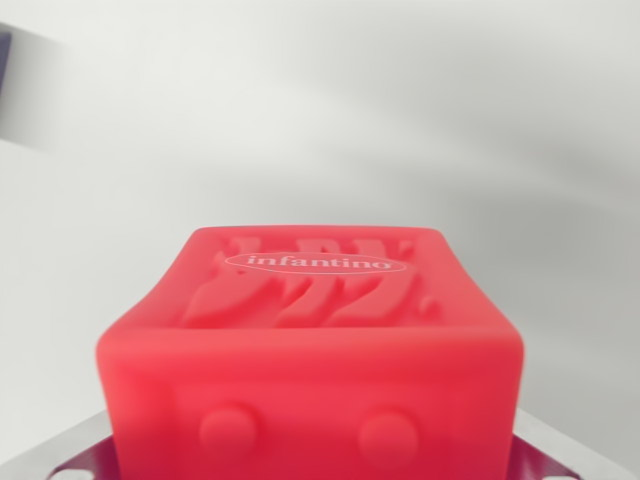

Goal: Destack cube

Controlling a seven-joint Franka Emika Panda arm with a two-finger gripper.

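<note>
Close below the camera sits a soft red embossed cube point(312, 360); the fingers' state cannot be told.

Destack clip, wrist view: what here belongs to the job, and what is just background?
Job:
- red cube, embossed "infantino", close against the camera
- claw metal at the bottom corners; open or shut cannot be told

Background:
- pale surface
- blurred dark object, top left

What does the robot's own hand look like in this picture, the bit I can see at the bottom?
Very little of it shows. Only grey metal parts of the gripper peek out at the bottom corners, on either side of the red cube. The left piece has a small oval slot. They look flat and silvery. No fingers, cables or markings are visible, and the arm itself is out of view.
</note>
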